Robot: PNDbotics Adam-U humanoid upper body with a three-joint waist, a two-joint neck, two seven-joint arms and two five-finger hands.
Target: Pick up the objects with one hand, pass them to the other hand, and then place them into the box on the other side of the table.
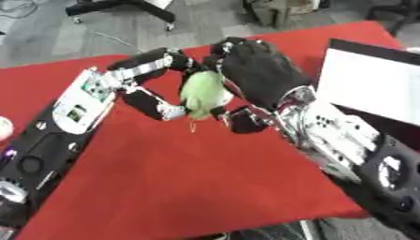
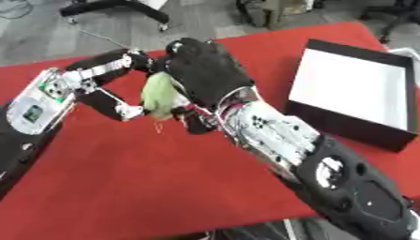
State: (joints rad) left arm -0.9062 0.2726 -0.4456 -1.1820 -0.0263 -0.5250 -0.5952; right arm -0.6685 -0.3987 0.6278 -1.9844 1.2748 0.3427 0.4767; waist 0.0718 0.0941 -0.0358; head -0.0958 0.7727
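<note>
**Bench stock at hand-over: one green item, one box, two robot hands**

- Green object [image 1: 203, 94], count one: pale green, soft-looking, roundish. It sits above the middle of the bench, between the two robot hands; what kind of thing it is cannot be told.
- Left robot hand [image 1: 147, 82], count one: enters from the left, fingers and thumb curled round the green object from its left side, one finger above and the thumb below.
- Right robot hand [image 2: 205, 70], count one: black, enters from the lower right, back of hand toward the camera, fingers bent over the green object's right side and touching it.
- Box [image 2: 353, 89], count one: black walls, white inside, open top, on the right side of the bench, well apart from the hands.
- Bench [image 1: 189, 183], count one: covered in red cloth.
</note>
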